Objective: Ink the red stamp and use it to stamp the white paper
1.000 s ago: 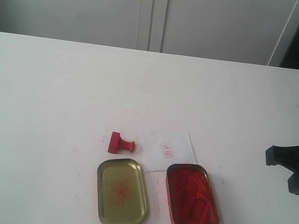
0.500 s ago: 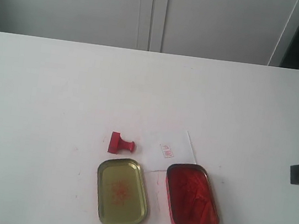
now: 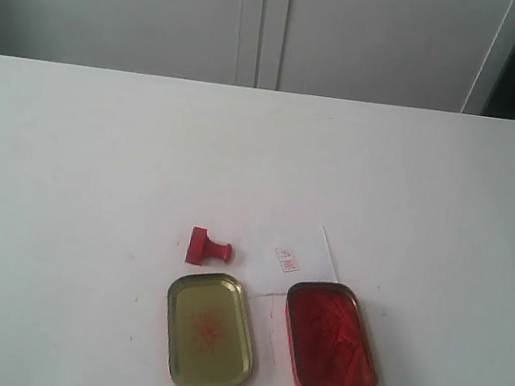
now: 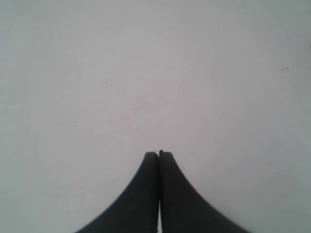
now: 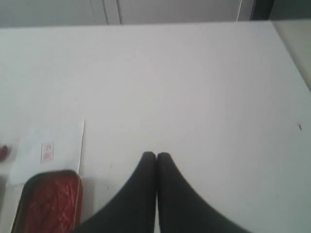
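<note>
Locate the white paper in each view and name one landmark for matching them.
Exterior view: the white paper lies near the centre, just beyond the red ink tin.
Left wrist view: not in it.
Right wrist view: the paper sits at the frame's edge, adjoining the tin.
Shared landmark: the red ink tin.

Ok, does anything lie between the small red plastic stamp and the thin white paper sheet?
Nothing visible. The red stamp lies on its side beside the white paper, only bare table between them; the gold tin lid and red ink tin sit nearer the camera.
</note>
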Robot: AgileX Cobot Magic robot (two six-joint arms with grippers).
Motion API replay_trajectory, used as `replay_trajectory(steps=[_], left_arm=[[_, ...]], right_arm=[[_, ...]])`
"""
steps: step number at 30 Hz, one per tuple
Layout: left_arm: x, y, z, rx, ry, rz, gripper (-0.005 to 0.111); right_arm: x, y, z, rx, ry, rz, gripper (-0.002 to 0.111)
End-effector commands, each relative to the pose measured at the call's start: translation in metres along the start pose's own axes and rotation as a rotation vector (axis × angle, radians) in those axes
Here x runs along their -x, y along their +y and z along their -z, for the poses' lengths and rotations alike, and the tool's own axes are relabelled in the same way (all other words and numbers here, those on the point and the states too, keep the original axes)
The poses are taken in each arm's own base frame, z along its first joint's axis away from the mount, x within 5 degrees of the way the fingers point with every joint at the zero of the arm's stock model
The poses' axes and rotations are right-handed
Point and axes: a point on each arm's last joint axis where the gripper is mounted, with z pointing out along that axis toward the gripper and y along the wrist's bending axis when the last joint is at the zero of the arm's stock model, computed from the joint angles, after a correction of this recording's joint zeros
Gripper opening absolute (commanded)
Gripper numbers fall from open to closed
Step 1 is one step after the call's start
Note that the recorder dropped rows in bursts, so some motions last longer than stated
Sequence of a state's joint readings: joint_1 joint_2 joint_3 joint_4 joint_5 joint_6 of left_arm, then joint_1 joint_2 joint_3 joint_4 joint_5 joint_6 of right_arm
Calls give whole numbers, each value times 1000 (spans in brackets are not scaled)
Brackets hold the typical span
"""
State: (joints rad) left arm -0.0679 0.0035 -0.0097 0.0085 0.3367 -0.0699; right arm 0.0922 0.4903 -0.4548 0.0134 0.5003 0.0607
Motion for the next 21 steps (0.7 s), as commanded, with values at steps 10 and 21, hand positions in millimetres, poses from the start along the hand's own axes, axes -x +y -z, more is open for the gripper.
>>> replay_trajectory(steps=[10, 21], left_arm=[[-4, 0, -1, -1, 20, 2, 0], [-4, 0, -1, -1, 20, 2, 0]], right_arm=[[8, -1, -1, -1, -167, 21, 0], [8, -1, -1, -1, -167, 21, 0]])
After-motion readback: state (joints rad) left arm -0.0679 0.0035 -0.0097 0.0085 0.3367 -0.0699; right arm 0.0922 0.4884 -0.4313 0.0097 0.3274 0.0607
